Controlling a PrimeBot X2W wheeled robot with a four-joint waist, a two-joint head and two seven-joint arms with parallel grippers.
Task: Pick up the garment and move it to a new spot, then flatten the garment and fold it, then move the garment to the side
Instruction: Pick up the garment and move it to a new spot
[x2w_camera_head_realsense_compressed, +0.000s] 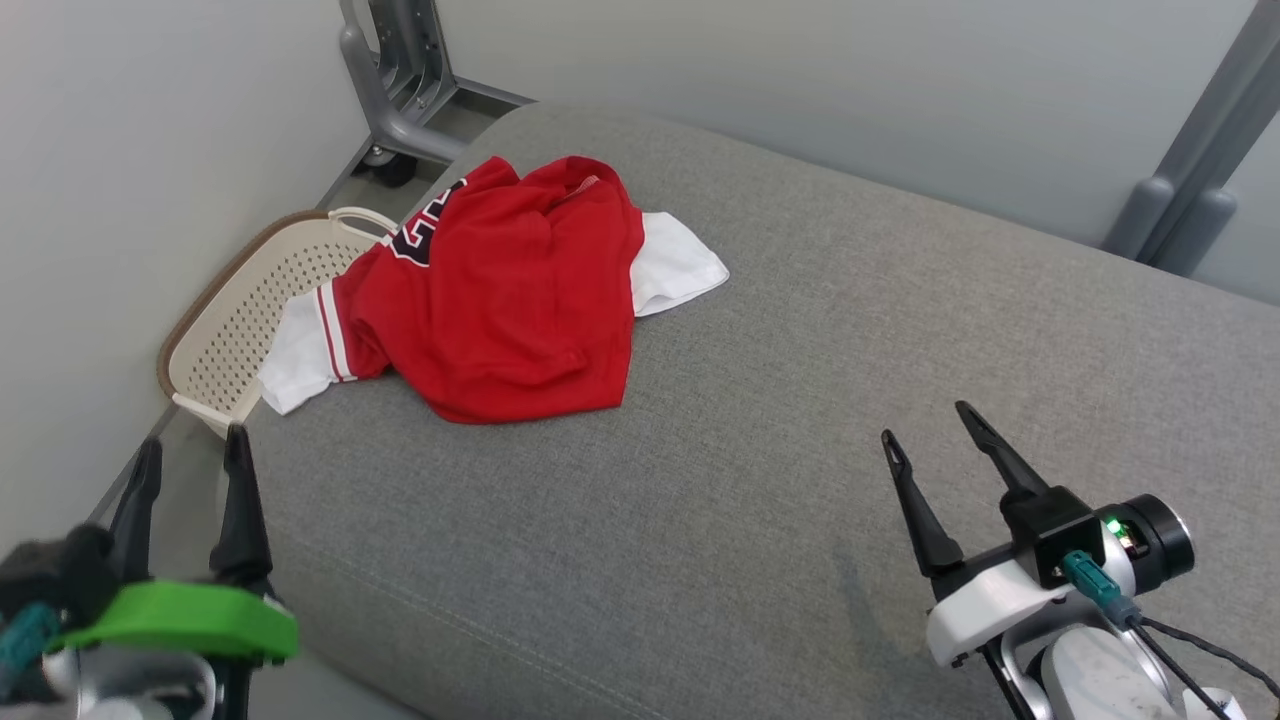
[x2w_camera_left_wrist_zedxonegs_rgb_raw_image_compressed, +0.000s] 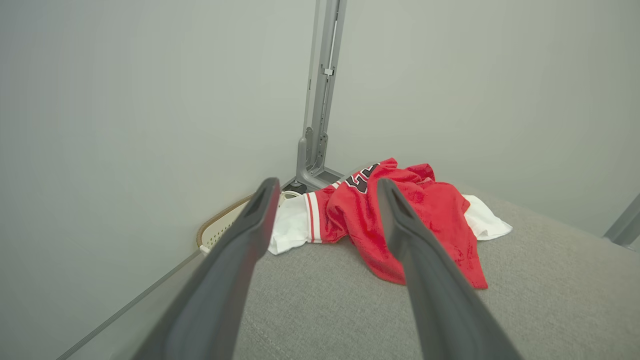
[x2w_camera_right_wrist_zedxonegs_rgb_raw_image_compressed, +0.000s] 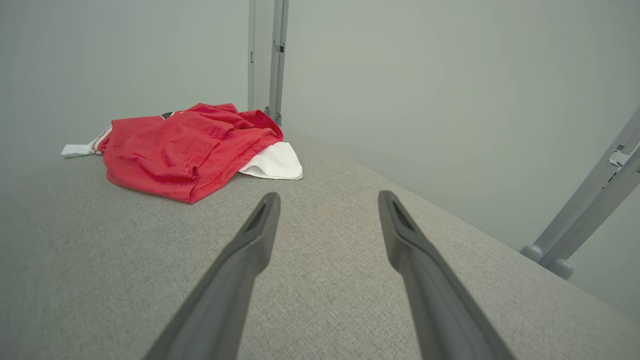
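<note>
A broad grey woven-fabric cushioned surface (x2w_camera_head_realsense_compressed: 800, 400) fills most of the head view. The crumpled red jersey garment with white sleeves (x2w_camera_head_realsense_compressed: 500, 300) lies on its far left part. Dark block characters with white edging run along the garment's upper left fold; they are creased and cut off, so they cannot be read. One white sleeve with red stripes reaches the surface's left edge, and the other pokes out on the right from under the red cloth.

A cream perforated plastic basket with a brown rim (x2w_camera_head_realsense_compressed: 240, 320) stands off the left edge, just beside that striped sleeve. The left wrist view catches only part of the basket's rim. A grey metal stand on a castor (x2w_camera_head_realsense_compressed: 400, 90) stands behind the garment in the corner, and a second grey metal upright (x2w_camera_head_realsense_compressed: 1190, 190) is at the far right.

The left gripper (x2w_camera_head_realsense_compressed: 192, 440), with a green collar, hangs at the near left corner, fingers apart and holding nothing. The right gripper (x2w_camera_head_realsense_compressed: 927, 425) is over the near right part, fingers likewise apart and empty, well apart from the garment.
</note>
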